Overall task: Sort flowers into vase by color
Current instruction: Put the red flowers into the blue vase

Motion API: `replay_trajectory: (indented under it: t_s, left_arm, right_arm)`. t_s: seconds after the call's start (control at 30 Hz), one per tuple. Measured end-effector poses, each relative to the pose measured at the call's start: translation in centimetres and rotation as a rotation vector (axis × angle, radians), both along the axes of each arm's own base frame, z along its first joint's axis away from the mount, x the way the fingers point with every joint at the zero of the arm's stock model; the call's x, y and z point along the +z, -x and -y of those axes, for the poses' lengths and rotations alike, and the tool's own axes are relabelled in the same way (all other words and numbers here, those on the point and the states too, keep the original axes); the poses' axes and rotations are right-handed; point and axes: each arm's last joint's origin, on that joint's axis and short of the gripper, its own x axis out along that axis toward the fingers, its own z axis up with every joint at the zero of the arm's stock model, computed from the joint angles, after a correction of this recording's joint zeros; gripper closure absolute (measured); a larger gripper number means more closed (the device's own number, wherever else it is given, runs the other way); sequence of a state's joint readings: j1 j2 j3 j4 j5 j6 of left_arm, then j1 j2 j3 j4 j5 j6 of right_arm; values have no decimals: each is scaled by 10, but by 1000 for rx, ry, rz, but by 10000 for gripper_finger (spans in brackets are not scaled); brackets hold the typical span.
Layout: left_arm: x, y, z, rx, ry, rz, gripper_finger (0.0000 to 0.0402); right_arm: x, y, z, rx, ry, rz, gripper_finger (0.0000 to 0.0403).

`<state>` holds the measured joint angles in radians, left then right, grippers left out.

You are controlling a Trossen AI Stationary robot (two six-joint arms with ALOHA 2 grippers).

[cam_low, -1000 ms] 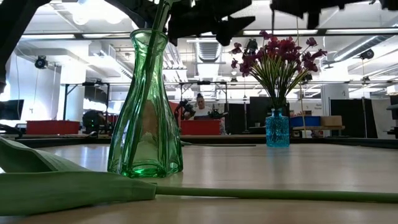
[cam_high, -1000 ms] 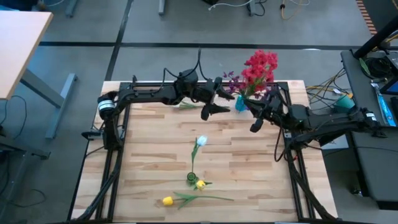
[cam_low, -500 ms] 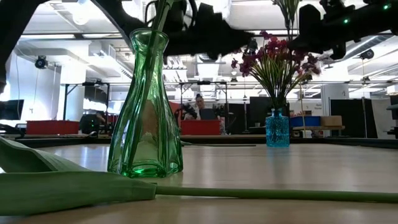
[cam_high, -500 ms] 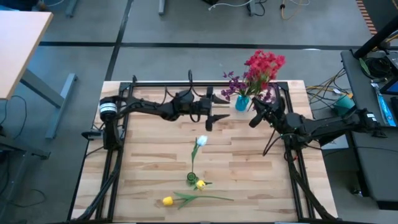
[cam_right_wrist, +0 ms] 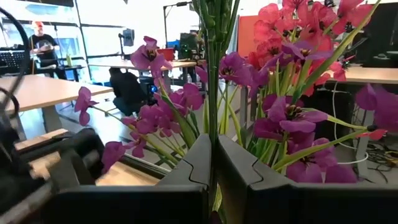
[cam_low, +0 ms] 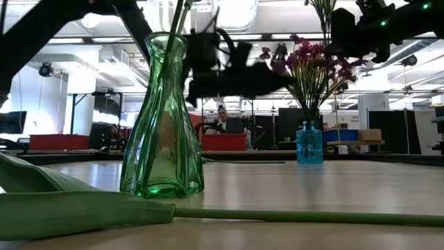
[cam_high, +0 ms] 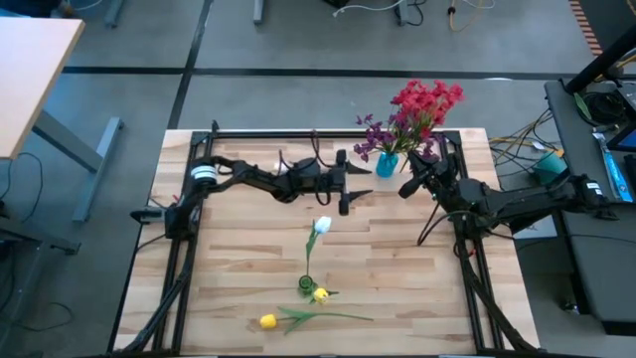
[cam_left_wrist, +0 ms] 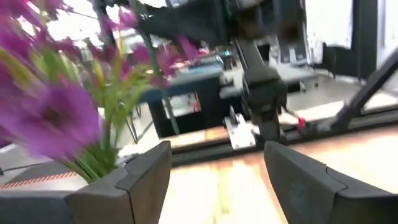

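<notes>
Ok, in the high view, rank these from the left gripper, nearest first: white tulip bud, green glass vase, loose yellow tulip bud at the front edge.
From the left gripper:
1. White tulip bud, just in front of it, mid-table.
2. Green glass vase, farther forward, a yellow bud beside it.
3. Loose yellow tulip bud, lying at the front edge, to the left.

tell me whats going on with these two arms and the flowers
The right gripper is shut on a green flower stem, holding it among the red and purple flowers at the blue vase. The left gripper is open and empty mid-table. A white flower stands in the green vase, with two yellow ones near it.
</notes>
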<state>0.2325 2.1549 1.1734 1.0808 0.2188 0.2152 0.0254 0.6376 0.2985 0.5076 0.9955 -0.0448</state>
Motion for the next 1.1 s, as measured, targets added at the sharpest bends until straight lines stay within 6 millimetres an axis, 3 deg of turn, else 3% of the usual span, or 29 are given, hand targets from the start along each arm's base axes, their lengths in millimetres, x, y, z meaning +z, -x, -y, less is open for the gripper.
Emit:
replay_trajectory:
  t_s: [0.37, 0.77, 1.1]
  left_arm:
    - [-40, -29, -25, -27, 79, -35, 161]
    - [-53, -41, -62, 44, 206, 1, 150]
    - [-62, -58, -81, 75, 242, 12, 98]
  right_arm:
    - [-2, -2, -1, 36, -15, 16, 394]
    - [-9, -7, 8, -22, -31, -8, 392]
    - [-9, -9, 11, -39, -40, 0, 391]
